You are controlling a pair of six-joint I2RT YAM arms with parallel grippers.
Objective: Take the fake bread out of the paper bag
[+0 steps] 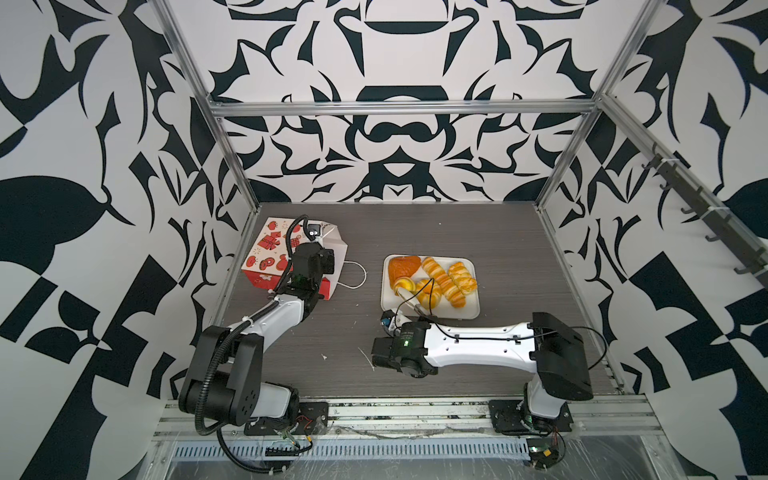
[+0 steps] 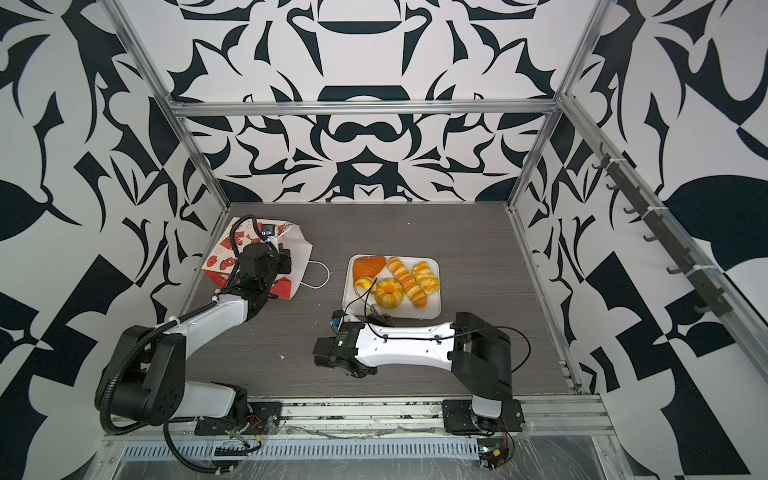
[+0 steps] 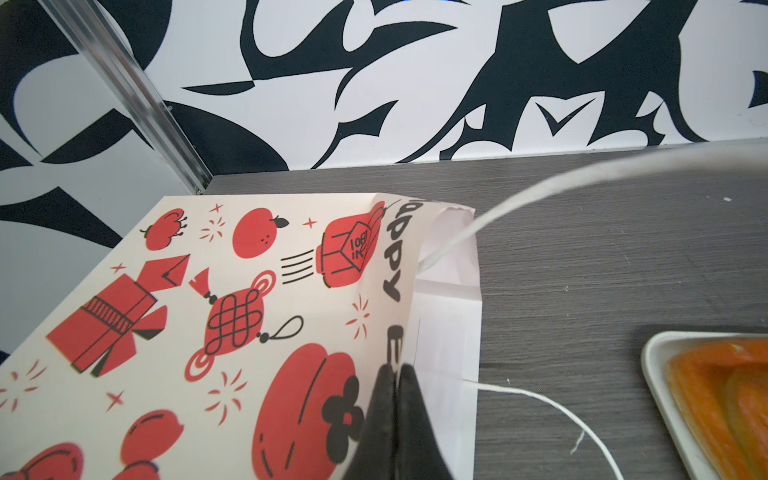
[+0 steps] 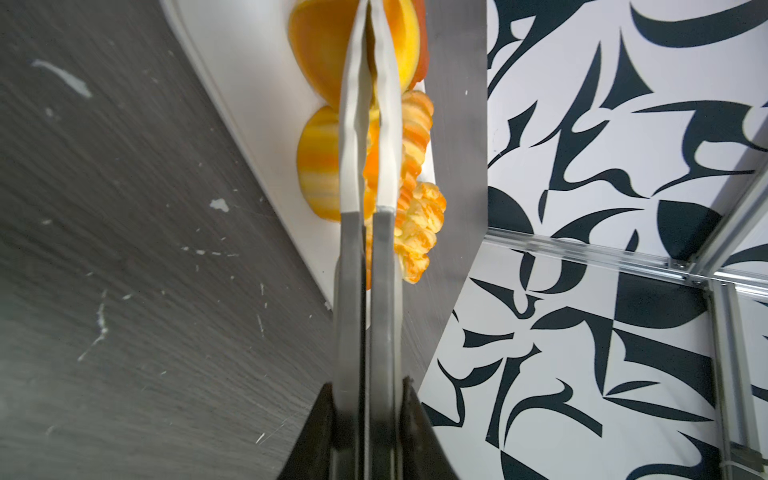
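Both top views come through bright and even, lit softly from above; I see only faint, diffuse shadows beneath the arms on the grey wood-grain desk point(image 1: 415, 232). The wide lens bends the aluminium frame point(image 1: 399, 109) outward near the picture edges.

On the left wrist feed the red-and-white printed paper bag point(image 3: 208, 311) is sharp. The white cord handle point(image 3: 582, 174) near the lens smears out of focus, and the left claw point(image 3: 392, 370) is a dark blur.

On the right wrist feed the right claw point(image 4: 370, 16) and the glossy yellow-orange toy pastries point(image 4: 320, 166) look soft. The flat white tray point(image 4: 249, 83) is washed out, while the black-and-white patterned wall point(image 4: 582, 208) stays crisp.
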